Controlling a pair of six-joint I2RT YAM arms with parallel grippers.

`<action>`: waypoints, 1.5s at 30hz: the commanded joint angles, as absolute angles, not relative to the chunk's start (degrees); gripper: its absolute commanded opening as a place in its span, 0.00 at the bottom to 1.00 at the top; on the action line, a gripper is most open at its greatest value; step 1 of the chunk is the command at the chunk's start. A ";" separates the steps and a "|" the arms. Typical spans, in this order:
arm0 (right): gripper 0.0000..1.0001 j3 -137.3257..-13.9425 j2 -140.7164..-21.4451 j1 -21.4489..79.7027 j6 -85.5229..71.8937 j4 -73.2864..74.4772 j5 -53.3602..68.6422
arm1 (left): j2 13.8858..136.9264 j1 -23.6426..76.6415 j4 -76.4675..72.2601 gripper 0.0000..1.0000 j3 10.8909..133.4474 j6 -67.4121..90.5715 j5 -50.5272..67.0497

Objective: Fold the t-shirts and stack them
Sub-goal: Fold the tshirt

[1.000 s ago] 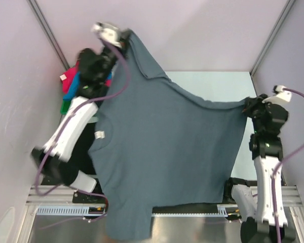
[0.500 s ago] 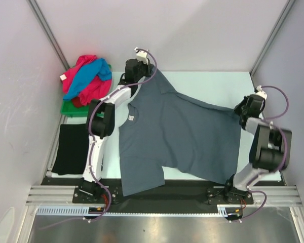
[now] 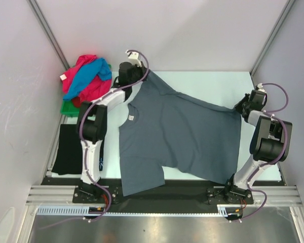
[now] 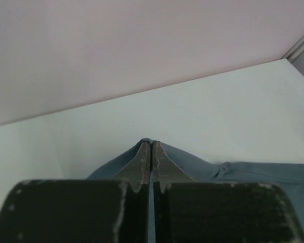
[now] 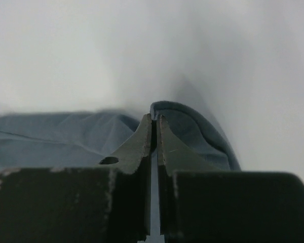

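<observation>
The slate-grey t-shirt [image 3: 180,134] lies spread across the table, its near edge reaching onto the black strip at the front. My left gripper [image 3: 143,77] is shut on its far left corner; in the left wrist view the gripper [image 4: 151,147] pinches the grey cloth [image 4: 187,162]. My right gripper [image 3: 240,108] is shut on the far right corner; in the right wrist view the gripper [image 5: 154,121] pinches a grey fold [image 5: 192,129]. A folded black t-shirt [image 3: 71,149] lies at the left. Pink and blue t-shirts [image 3: 86,76] are heaped at the back left.
The pink and blue heap sits on a green tray [image 3: 71,109] at the back left. Purple walls close in the table on three sides. A metal rail [image 3: 157,210] runs along the near edge by the arm bases.
Both arms have lowered the grey t-shirt from hanging in the air to lying on the table. The left gripper moved down, laying out the cloth.
</observation>
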State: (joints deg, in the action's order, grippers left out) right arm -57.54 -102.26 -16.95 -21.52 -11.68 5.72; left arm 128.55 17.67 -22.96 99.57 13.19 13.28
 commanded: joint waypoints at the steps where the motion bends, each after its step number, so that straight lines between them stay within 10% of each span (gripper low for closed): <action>1: 0.00 -59.50 -97.48 -17.05 -22.94 -5.19 6.15 | 117.09 16.52 -23.29 0.00 92.76 18.70 13.97; 45: 0.00 -57.13 -86.84 -18.63 -21.09 16.61 0.27 | 79.10 14.59 -4.57 0.00 48.78 39.90 14.06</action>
State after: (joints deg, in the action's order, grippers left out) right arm -57.14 -87.61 -18.24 -21.80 16.23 1.72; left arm 83.02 15.03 -2.31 48.97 38.68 15.14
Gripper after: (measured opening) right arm 0.050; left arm 0.009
